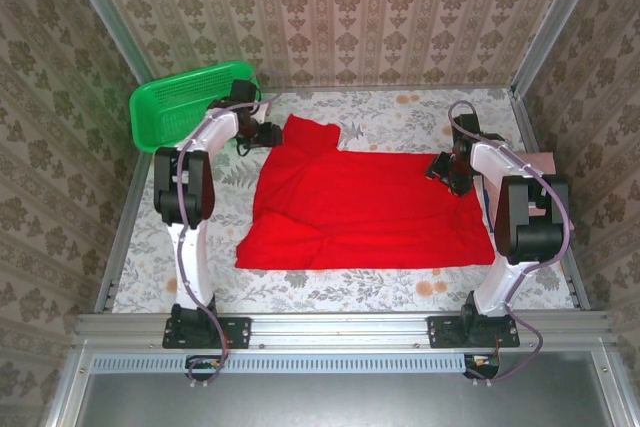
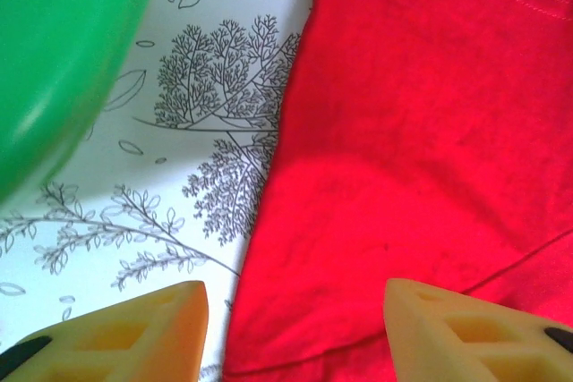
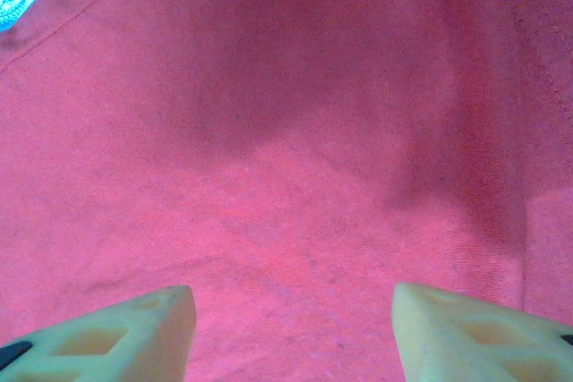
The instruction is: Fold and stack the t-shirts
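The red t-shirt (image 1: pixel 370 209) lies spread flat in the middle of the table, one sleeve sticking up at its far left corner. My left gripper (image 1: pixel 268 134) hovers at that sleeve, open, its yellow fingers (image 2: pixel 143 333) straddling the cloth's left edge (image 2: pixel 421 131). My right gripper (image 1: pixel 443 169) is low over the shirt's far right corner, also open, with red cloth (image 3: pixel 295 131) flat under the gap between its fingers (image 3: pixel 466 333). A patch of dusty pink t-shirt (image 1: pixel 543 162) peeks out at the right edge, behind the right arm.
A green mesh basket (image 1: pixel 180 107) stands tilted at the far left corner, close to the left arm, and its rim (image 2: pixel 54 51) fills the upper left of the left wrist view. A floral tablecloth (image 1: pixel 330 287) covers the table. Walls enclose three sides.
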